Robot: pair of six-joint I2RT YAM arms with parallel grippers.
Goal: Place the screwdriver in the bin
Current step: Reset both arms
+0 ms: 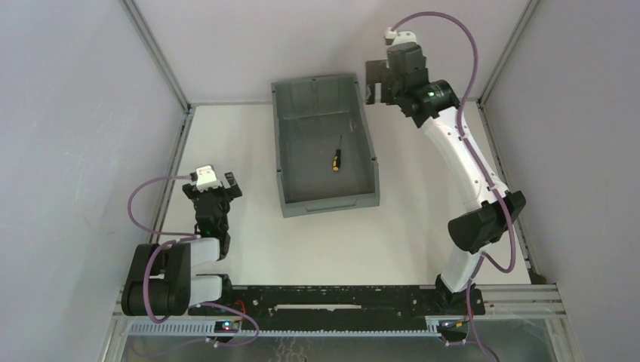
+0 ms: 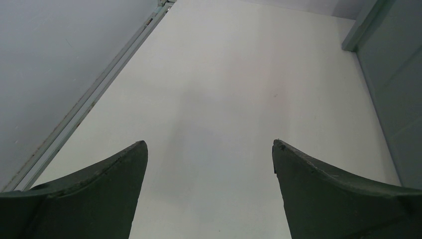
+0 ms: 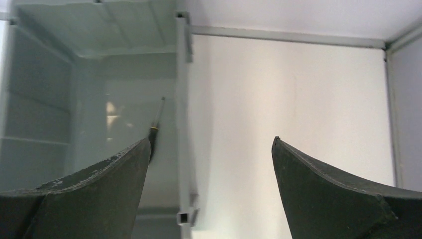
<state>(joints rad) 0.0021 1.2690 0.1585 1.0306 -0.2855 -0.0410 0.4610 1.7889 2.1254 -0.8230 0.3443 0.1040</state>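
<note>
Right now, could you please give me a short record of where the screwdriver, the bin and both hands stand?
screwdriver: lying flat on the bin floor, near its middle
bin: grey, on the table, holds only the screwdriver
left hand: open, empty, over bare table left of the bin
right hand: open, empty, by the bin's far right corner
task state: screwdriver is in the bin

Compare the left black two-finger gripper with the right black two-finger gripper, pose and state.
The left gripper sits folded near its base, over the white table; the right gripper is stretched out beside the far right corner of the grey plastic bin. Only the right's wrist camera shows the black-and-yellow screwdriver lying in the bin. Both are open and empty.
</note>
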